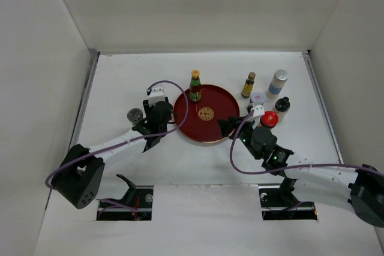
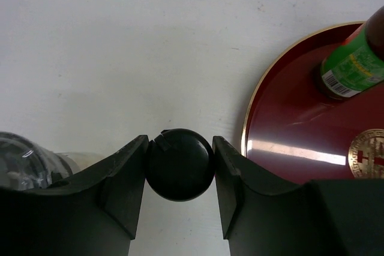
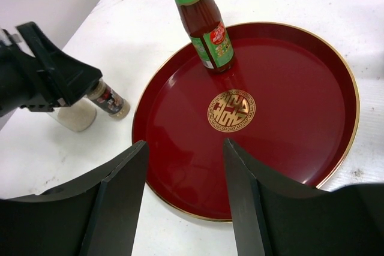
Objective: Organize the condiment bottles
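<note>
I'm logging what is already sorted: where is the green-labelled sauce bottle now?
Top view: the green-labelled sauce bottle stands upright on the round red tray, near its far rim, just left of and beyond the gold emblem.

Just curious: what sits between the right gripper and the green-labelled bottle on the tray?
Only bare red tray floor with its gold emblem, between right gripper and bottle; the right wrist view shows it.
</note>
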`<state>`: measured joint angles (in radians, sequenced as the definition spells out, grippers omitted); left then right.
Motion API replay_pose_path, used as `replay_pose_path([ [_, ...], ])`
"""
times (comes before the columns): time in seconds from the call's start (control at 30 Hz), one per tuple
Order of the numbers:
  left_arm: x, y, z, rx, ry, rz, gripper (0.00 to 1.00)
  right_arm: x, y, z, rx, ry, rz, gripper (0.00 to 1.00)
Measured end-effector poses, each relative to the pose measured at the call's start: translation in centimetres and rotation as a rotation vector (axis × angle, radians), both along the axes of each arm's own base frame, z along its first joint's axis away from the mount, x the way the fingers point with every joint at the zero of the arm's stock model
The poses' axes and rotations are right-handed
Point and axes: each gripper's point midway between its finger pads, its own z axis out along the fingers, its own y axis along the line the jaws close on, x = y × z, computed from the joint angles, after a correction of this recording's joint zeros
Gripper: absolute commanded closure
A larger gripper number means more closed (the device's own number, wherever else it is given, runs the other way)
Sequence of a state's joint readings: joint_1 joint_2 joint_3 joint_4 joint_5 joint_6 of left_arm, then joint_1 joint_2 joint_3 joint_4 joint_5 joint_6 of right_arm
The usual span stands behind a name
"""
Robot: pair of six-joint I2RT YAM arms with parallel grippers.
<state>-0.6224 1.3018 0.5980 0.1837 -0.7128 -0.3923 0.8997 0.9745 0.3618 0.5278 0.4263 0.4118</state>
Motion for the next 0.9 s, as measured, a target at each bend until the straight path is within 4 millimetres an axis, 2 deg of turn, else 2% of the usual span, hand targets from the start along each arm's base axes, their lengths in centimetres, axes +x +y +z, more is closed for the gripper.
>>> replay_pose_path([
  [0.1, -0.7, -0.4, 2.2, -0.019, -0.051, -0.012, 0.74, 0.0, 0.0, 0.0, -0.001, 0.0, 0.0, 0.4],
  [0.2, -0.9, -1.5, 5.9, -0.054, -0.133, -0.029, 0.74, 0.0, 0.0, 0.0, 0.002, 0.0, 0.0, 0.4],
  [0.3, -0.1, -3.6, 9.3, -0.098, -0.2, -0.054, 0.74, 0.0, 0.0, 0.1, 0.005, -0.002, -0.001, 0.4],
  [0.4, 1.3, -6.0, 10.4, -0.117, -0.219, -0.079, 0.74, 0.0, -0.1, 0.2, 0.008, -0.002, -0.002, 0.4],
  [0.47, 2.4, -7.5, 9.5, -0.111, -0.204, -0.095, 0.74, 0.1, -0.1, 0.2, 0.008, -0.002, -0.004, 0.39],
  [0.53, 3.2, -8.5, 7.8, -0.09, -0.171, -0.11, 0.74, 0.1, -0.1, 0.2, 0.008, -0.002, -0.004, 0.39],
  [0.7, 4.0, -9.7, 3.1, -0.022, -0.077, -0.137, 0.74, 0.1, -0.1, 0.2, 0.008, -0.002, -0.004, 0.39],
  [0.9, 4.6, -10.5, 1.7, -0.018, -0.067, -0.148, 0.69, 0.1, -0.1, 0.2, 0.008, -0.002, -0.004, 0.38],
])
